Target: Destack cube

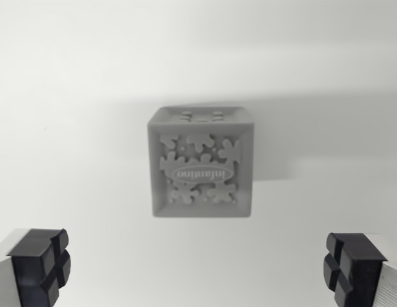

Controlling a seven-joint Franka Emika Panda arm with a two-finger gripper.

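Observation:
A grey cube (201,164) with raised puzzle-piece shapes and an embossed oval logo on its top face sits in the middle of the wrist view on a white surface. Whether a second cube lies beneath it cannot be told from this angle. My gripper (198,268) is open and hangs above and in front of the cube, apart from it. One black padded fingertip (41,265) shows at the bottom left and the other at the bottom right, with nothing between them.
A plain white surface (77,96) surrounds the cube on all sides. A soft shadow falls behind and to the wrist view's right of the cube.

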